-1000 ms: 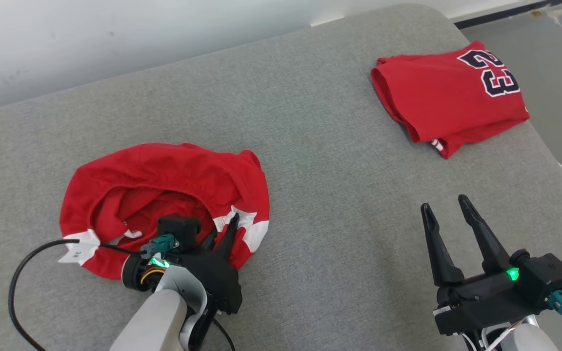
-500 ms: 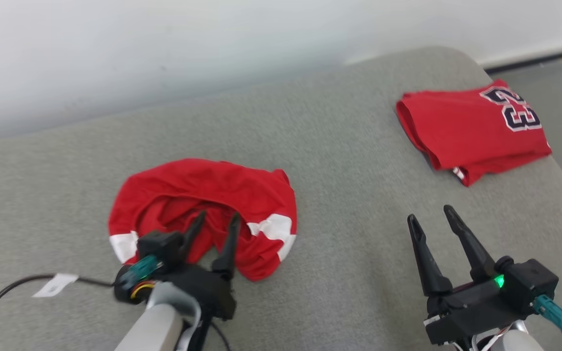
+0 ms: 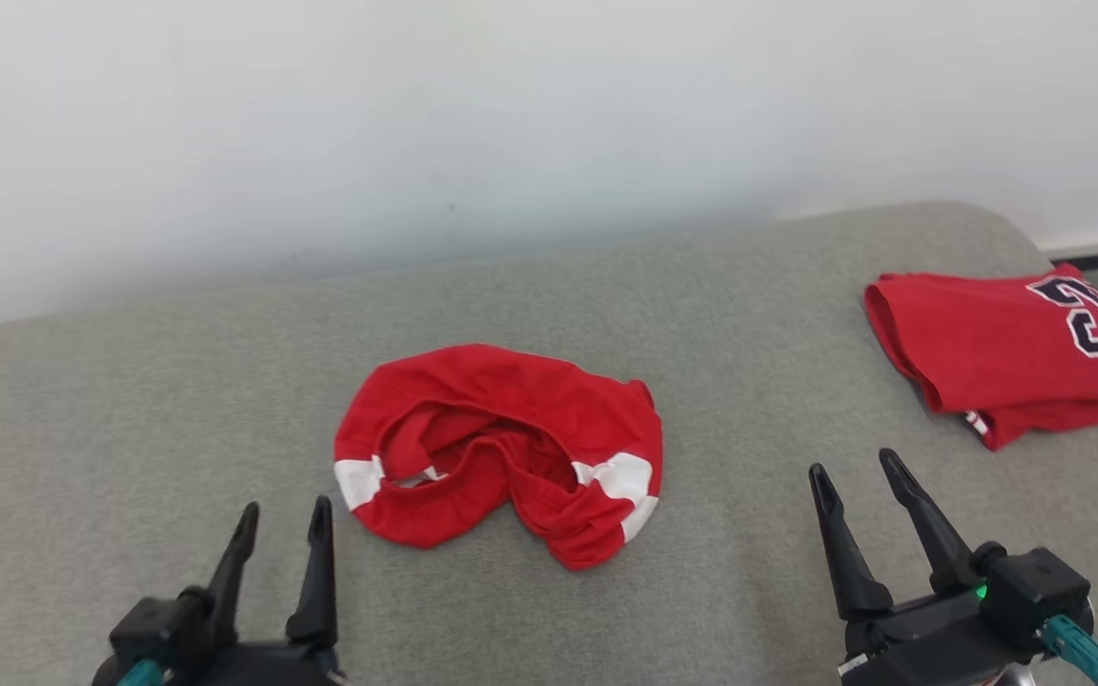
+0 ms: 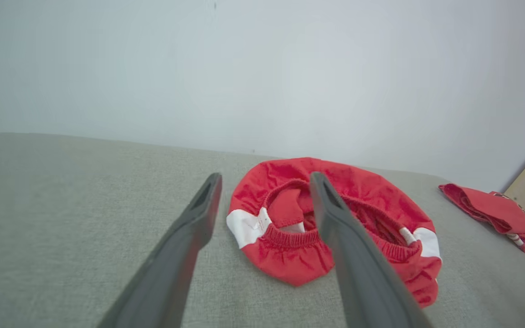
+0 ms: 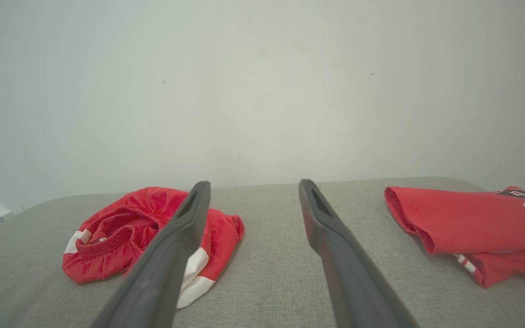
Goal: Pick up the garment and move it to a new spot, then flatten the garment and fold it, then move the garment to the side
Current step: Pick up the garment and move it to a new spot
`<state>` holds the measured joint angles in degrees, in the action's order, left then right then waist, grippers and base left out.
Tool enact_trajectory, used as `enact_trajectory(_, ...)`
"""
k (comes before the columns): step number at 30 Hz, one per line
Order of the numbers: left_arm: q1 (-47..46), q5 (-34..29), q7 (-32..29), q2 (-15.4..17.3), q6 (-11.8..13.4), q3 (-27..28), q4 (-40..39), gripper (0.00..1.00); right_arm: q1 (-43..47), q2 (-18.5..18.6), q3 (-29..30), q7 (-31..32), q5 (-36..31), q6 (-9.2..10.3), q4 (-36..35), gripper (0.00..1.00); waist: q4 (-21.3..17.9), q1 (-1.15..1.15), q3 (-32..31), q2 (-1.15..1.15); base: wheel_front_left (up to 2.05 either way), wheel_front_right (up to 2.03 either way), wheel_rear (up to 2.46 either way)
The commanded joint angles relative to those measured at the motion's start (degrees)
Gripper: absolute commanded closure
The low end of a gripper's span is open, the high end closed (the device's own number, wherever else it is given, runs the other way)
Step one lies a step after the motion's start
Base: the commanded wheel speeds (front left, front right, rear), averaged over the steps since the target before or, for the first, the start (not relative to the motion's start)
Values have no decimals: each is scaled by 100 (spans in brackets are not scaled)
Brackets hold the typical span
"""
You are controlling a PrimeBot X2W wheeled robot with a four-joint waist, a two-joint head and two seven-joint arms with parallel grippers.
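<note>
1. Both jaws spread, holding nothing: left gripper, right gripper, near edge.
2. Shorts lie crumpled (waistband showing) mid-cushion, just beyond and right of the left gripper, apart.
3. Folded jersey sits far right.

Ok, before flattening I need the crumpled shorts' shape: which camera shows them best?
The head view: it looks down on the whole shorts, nothing in front. The left wrist view sees them low, partly behind the left claw; the right wrist view likewise, behind the right claw.
</note>
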<state>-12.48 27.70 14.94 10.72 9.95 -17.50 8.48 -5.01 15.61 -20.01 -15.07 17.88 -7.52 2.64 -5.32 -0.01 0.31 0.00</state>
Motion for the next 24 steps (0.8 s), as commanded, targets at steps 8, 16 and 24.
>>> enact_trajectory(8,1186,-1144,27,129,-48,557,-1192,0,447,-166,345,3,-277,6,-205,0,454,1,-437,0,0,0,0)
enact_trajectory(16,2129,-1882,28,-209,-350,882,-1553,0,955,-273,485,4,-405,6,-321,0,481,1,-583,0,0,0,0)
enact_trajectory(24,2470,-2148,28,-551,-695,1286,-1324,0,1218,-258,447,3,-449,6,-309,0,464,1,-627,0,0,0,0)
